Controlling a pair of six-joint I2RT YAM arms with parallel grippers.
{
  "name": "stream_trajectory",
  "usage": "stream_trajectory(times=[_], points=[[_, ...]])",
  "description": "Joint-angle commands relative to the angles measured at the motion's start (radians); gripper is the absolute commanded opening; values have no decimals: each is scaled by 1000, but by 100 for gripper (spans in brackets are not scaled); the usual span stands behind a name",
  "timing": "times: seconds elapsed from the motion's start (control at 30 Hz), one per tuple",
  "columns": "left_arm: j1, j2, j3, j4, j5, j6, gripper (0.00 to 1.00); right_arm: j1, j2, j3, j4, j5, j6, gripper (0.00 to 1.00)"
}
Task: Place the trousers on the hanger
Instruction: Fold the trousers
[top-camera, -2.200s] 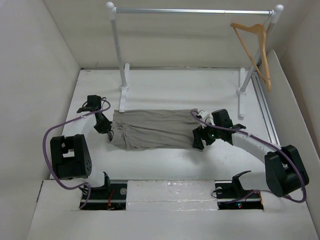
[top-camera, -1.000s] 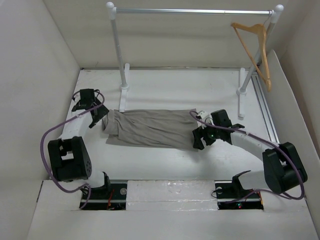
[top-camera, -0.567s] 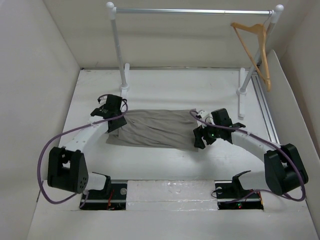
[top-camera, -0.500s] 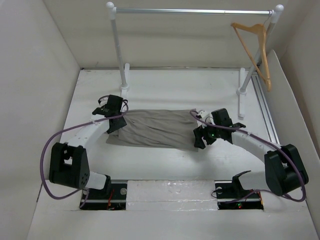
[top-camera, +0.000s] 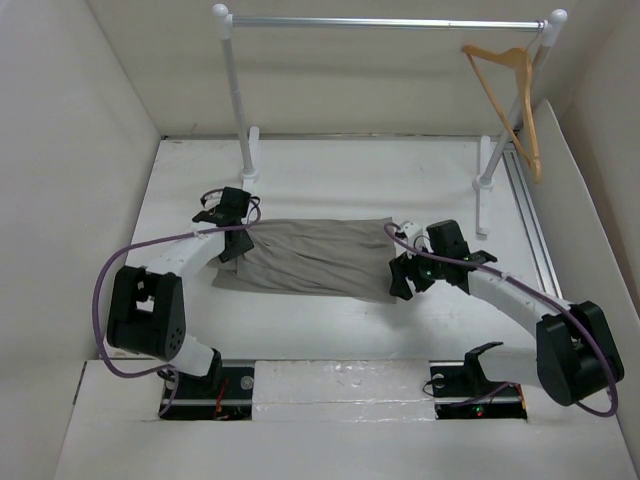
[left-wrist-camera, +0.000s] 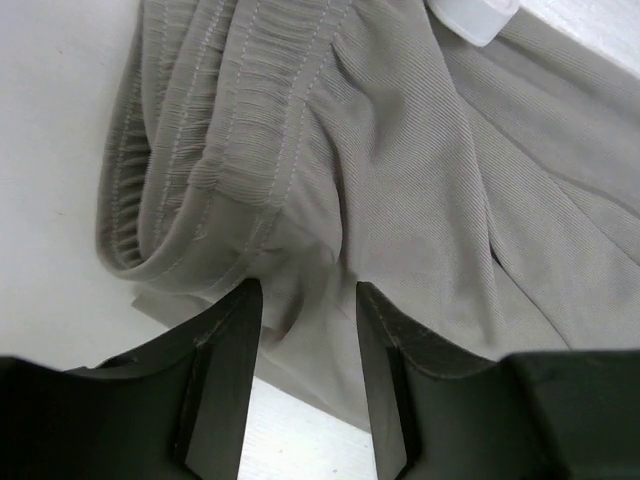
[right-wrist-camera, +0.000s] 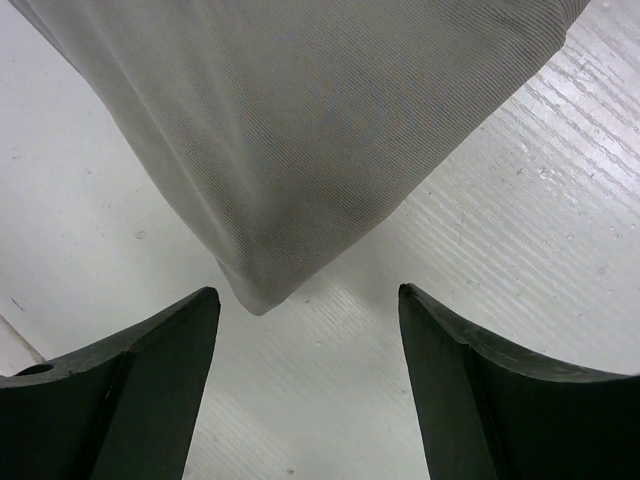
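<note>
Fixtures: one silver rail (top-camera: 385, 22) set crosswise on two white posts (top-camera: 235, 100), each post on a white foot (top-camera: 249, 178), at the far end of a white table (top-camera: 340, 165), a metal track (top-camera: 530, 215) along its right edge, white walls (top-camera: 90, 150) around.

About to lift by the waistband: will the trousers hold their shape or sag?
Probably floppy: the trousers lie flat and wrinkled, so they would likely drape from any grip point. The gathered waistband looks thicker, likely a surer hold. The fine ribbed cloth may slip somewhat.
</note>
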Motion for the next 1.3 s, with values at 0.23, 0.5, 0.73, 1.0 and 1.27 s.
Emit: stream_trajectory(times=[0.23, 0.5, 0.73, 1.0, 1.27], points=[[5, -25, -62, -28, -25, 6, 0, 9, 22, -33, 57, -11, 28, 57], [-5, -126, -107, -94, 27, -31, 0, 9, 55, -67, 109, -36, 45, 31], [48, -121, -136, -164, 180, -81, 0, -9, 56, -67, 91, 1, 48, 2], [48, -86, -127, -272, 173, -133, 0, -38, -1, -57, -1, 39, 19, 0], [57, -120, -20, -330, -8, -130, 35, -49, -49, 4, -52, -2, -8, 47]])
